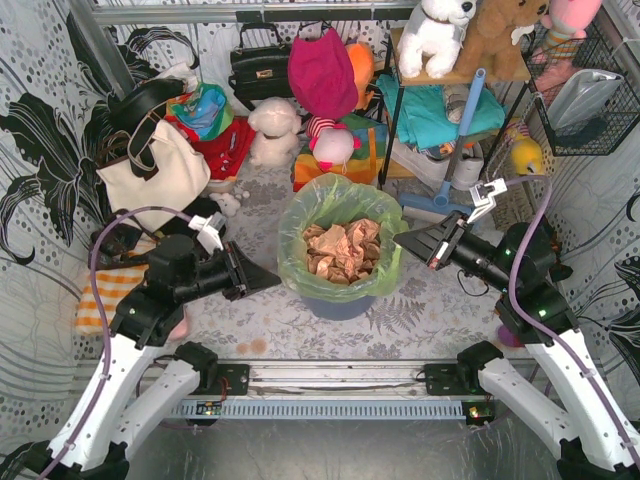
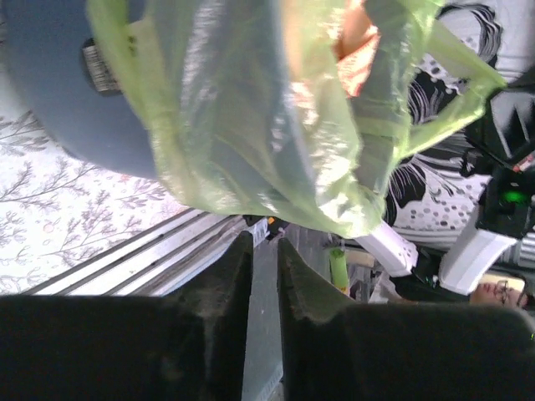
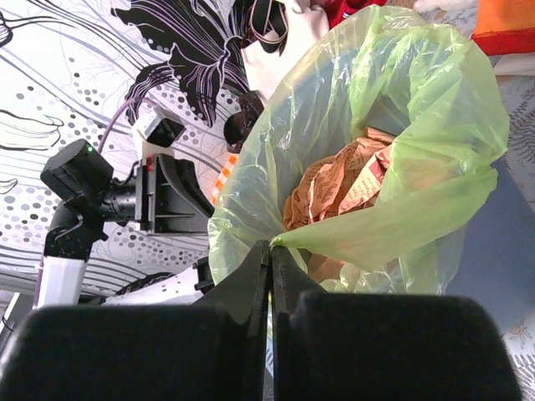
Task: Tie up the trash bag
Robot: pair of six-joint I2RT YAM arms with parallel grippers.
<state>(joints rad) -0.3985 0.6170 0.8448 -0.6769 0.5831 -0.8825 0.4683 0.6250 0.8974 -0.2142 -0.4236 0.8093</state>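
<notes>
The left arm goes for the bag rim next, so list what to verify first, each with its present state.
1. Right gripper shut on the trash bag rim: ok, a strip is pinched and taut.
2. Left gripper empty: ok, nothing held.
3. Left jaws wide enough for plastic: not ok, only a narrow gap.
4. Rim on the left side in view: ok, it drapes over the bin just ahead of the left gripper.
5. Crumpled paper inside the bag: ok.
6. Bin steady: cannot tell.
</notes>
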